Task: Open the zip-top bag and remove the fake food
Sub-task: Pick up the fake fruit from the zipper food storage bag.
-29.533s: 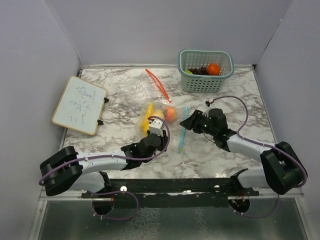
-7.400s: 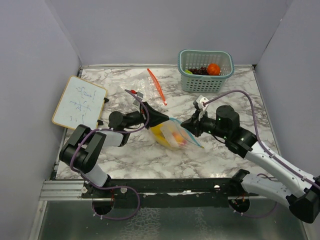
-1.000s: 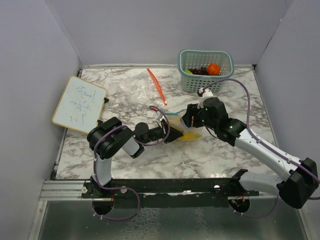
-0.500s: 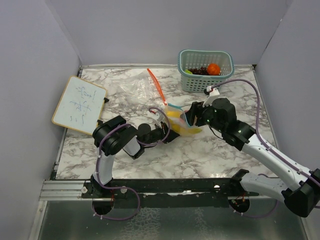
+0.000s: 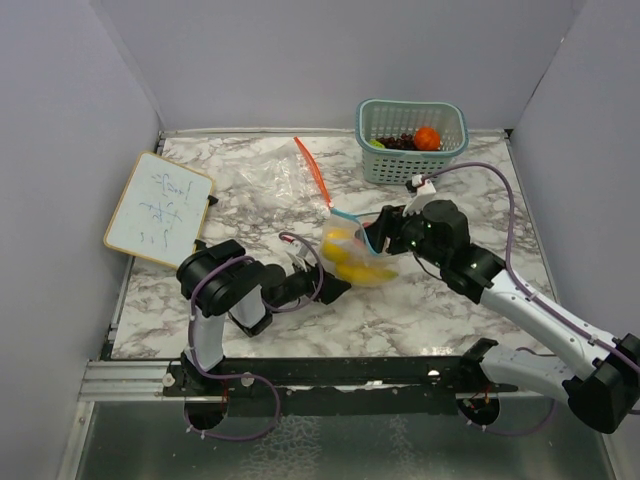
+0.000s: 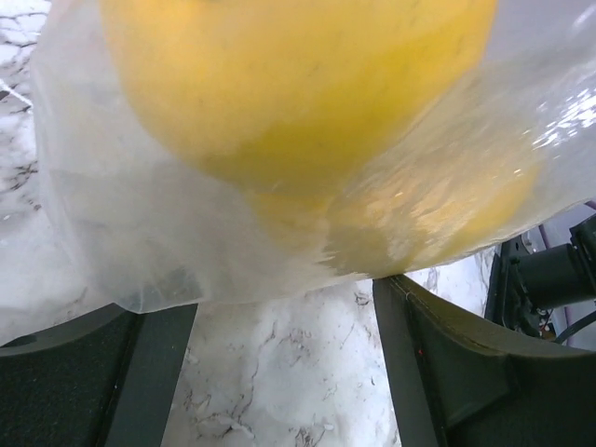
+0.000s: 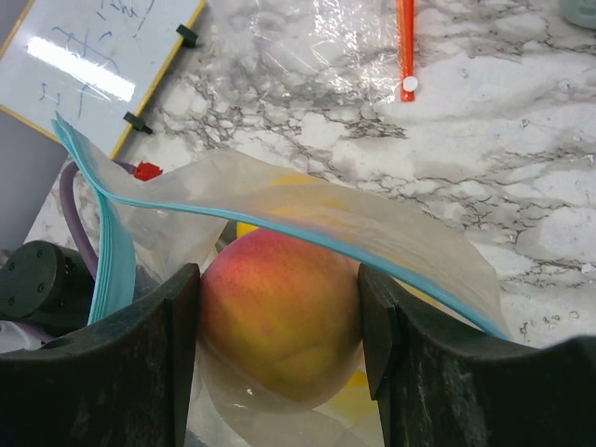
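Note:
The clear zip-top bag (image 5: 352, 257) with a blue zip edge (image 7: 307, 216) hangs above mid-table from my right gripper, its mouth open toward it. In the right wrist view that gripper (image 7: 279, 328) is shut on a pink-yellow peach (image 7: 277, 303) in the bag's mouth, with yellow fruit behind it. My left gripper (image 5: 328, 286) sits at the bag's closed end. Its jaws stand open in the left wrist view (image 6: 284, 372), bare marble between them. The bag's bottom (image 6: 186, 242), with yellow fake food (image 6: 298, 102) inside, hangs just past the fingertips.
A teal basket (image 5: 412, 150) at the back right holds an orange (image 5: 427, 138) and dark fruit. A second clear bag with an orange zip (image 5: 312, 172) lies behind. A whiteboard (image 5: 158, 210) rests at the left. Walls enclose the table.
My left gripper has opened and let go of the bag's bottom, drawing back slightly. The right gripper keeps its hold on the peach, and has risen, lifting the bag by its mouth.

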`<state>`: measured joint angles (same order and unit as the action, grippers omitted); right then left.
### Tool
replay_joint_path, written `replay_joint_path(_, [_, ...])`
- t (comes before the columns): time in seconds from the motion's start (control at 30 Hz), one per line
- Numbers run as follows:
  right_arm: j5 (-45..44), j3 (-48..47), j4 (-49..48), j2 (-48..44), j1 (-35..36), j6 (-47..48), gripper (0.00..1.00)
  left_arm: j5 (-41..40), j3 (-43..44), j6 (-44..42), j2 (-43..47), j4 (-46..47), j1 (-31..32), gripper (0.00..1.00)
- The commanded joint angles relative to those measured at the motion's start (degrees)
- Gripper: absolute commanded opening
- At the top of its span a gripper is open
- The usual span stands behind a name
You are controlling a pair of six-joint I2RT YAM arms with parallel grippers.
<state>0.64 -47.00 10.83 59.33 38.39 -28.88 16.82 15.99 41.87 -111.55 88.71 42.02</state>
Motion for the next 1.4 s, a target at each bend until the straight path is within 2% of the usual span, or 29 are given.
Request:
replay_joint_path(0.0, [1.0, -2.8, -4.2, -0.2, 0.0, -0.6, 0.31, -5.0, -4.6, 0.5, 0.0, 13.0, -0.3, 0.79])
replay_joint_path(0.1, [0.5, -1.8, -3.2, -1.4, 0.0, -0.9, 0.31, -6.4, -5.7, -0.9, 2.4, 13.0, -0.9, 0.79])
replay_joint_path(0.13, [0.6, -1.2, -3.5, -2.0, 0.0, -1.2, 0.31, -6.3, -5.6, -1.0, 2.7, 13.0, -1.3, 0.84])
replay_joint_path(0.17, [0.9, -0.6, -3.7, -2.6, -0.1, -1.6, 0.31, -5.8, -5.5, -0.9, 2.8, 13.0, -1.5, 0.94])
replay_joint_path(0.23, [1.3, 0.1, -4.0, -3.7, 0.0, -2.1, 0.31, -5.0, -5.0, -0.7, 3.6, 13.0, -1.6, 0.99])
replay_joint_path(0.43, [-0.4, -0.5, -1.7, -6.2, -0.1, -0.9, 0.31, -1.4, -5.9, -2.7, 9.8, 13.0, -3.1, 0.99])
replay_joint_path(0.73, [-0.7, -0.4, 4.1, -9.4, -0.1, 3.8, 0.31, 6.7, -6.9, -1.3, 17.7, 13.0, -12.8, 0.9])
replay_joint_path(0.87, [1.2, -0.4, 5.7, -9.8, -0.1, 6.0, 0.31, 16.1, -3.7, -0.9, 21.3, 12.6, -16.2, 0.9])
replay_joint_path(0.97, [2.7, -0.1, 5.8, -10.1, -0.1, 6.6, 0.31, 26.6, 1.2, 0.8, 22.6, 10.6, -18.6, 0.9])
replay_joint_path(1.1, [3.1, 0.0, 6.1, -9.8, -0.1, 6.5, 0.31, 32.2, 5.9, 1.0, 23.5, 8.0, -19.3, 0.93])
replay_joint_path(1.23, [5.1, -0.1, 5.4, -9.6, -0.1, 6.4, 0.31, 36.0, 9.2, 5.7, 20.5, 12.8, -19.1, 0.96])
replay_joint_path(1.37, [6.1, -0.3, 5.4, -9.6, -0.1, 6.6, 0.31, 38.2, 10.6, 5.5, 20.2, 12.8, -17.4, 0.99])
